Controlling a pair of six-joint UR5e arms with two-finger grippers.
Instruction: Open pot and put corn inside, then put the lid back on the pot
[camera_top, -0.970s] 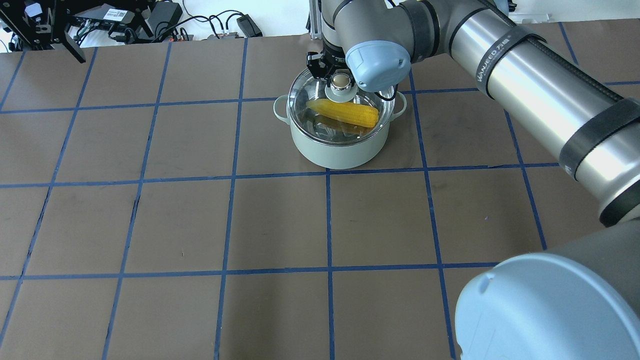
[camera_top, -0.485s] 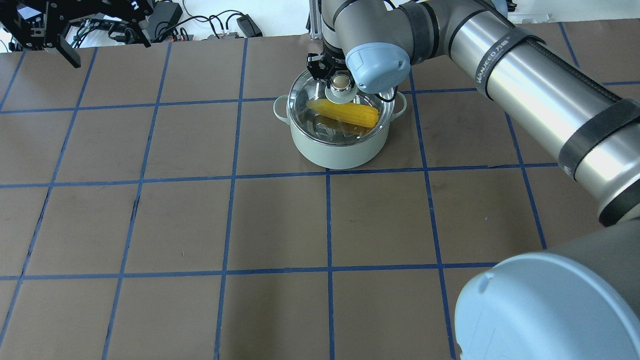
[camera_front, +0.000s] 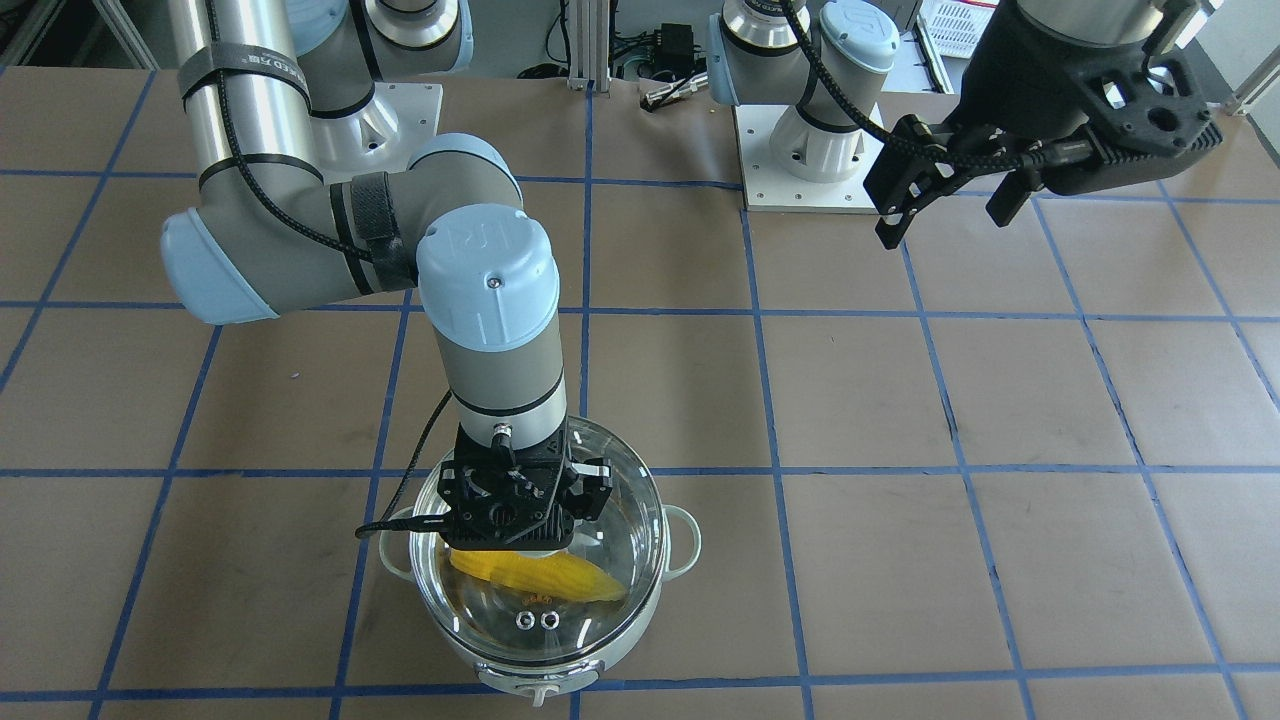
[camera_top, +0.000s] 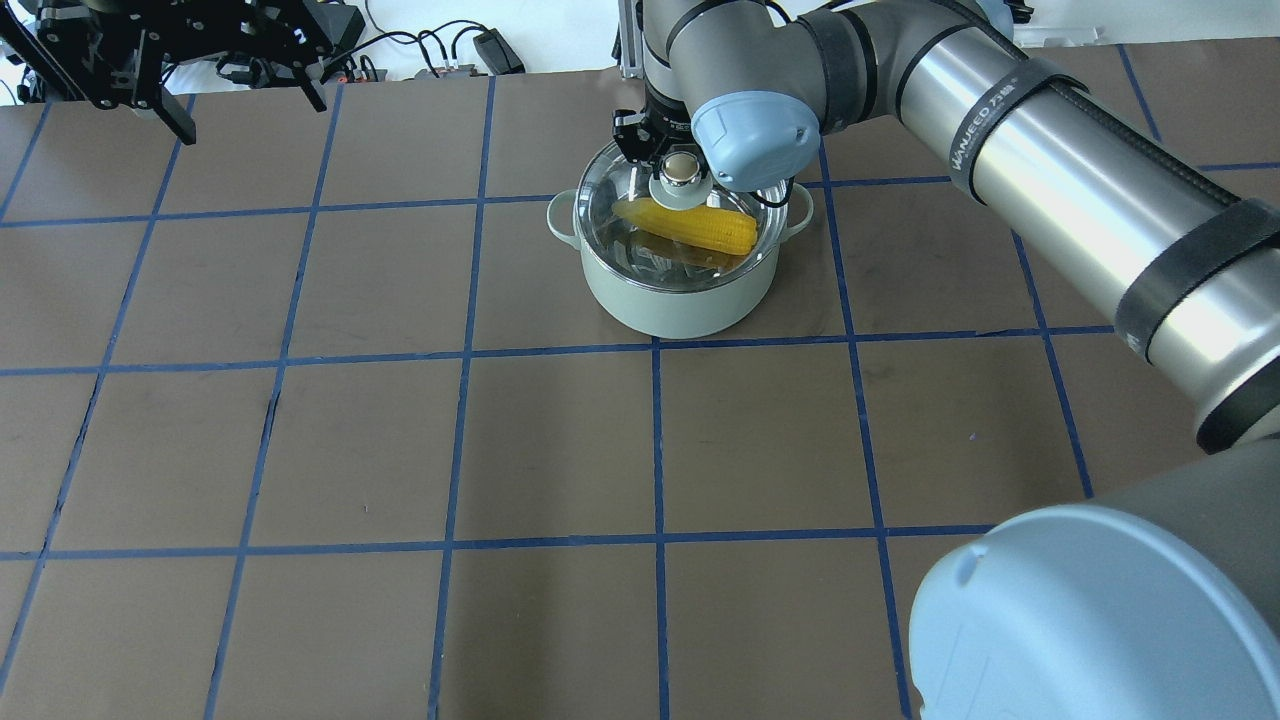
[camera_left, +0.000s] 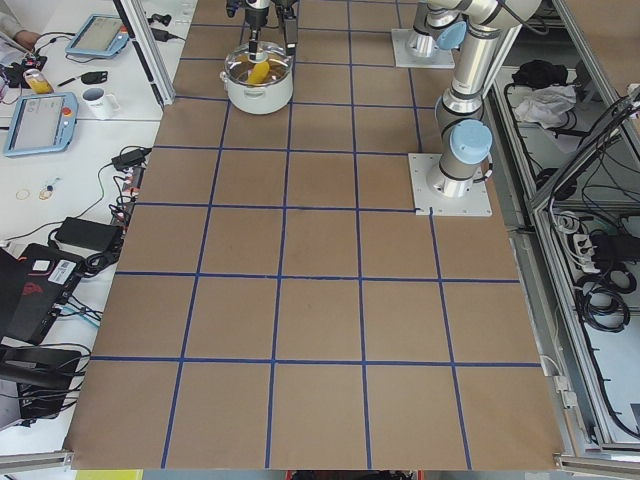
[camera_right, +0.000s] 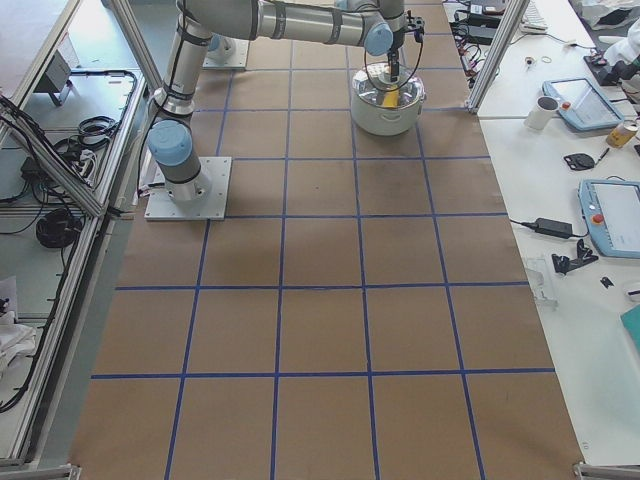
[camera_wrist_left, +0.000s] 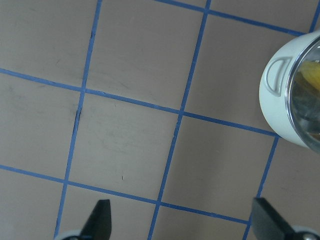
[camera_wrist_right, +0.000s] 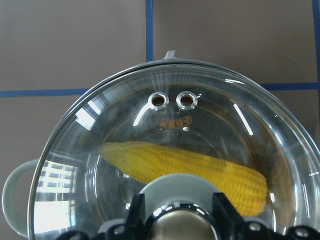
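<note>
The pale mint-green pot (camera_top: 680, 300) stands at the far middle of the table, with the yellow corn (camera_top: 700, 225) lying inside it. The clear glass lid (camera_top: 610, 190) covers the pot's opening; I cannot tell whether it sits fully on the rim. My right gripper (camera_top: 680, 168) is shut on the lid's beige knob. In the right wrist view the fingers (camera_wrist_right: 135, 212) flank the knob above the corn (camera_wrist_right: 185, 167). My left gripper (camera_top: 250, 115) is open and empty, high over the far left. Its wrist view shows the pot (camera_wrist_left: 275, 100) at the right edge.
Brown table (camera_top: 560, 450) with a blue tape grid. Cables and power bricks (camera_top: 330, 40) lie beyond the far edge. My right arm (camera_top: 1050, 170) stretches across the right half of the table to the pot.
My left gripper has swung rightward at the far left corner. My right gripper and the lid knob have dropped slightly toward the pot.
</note>
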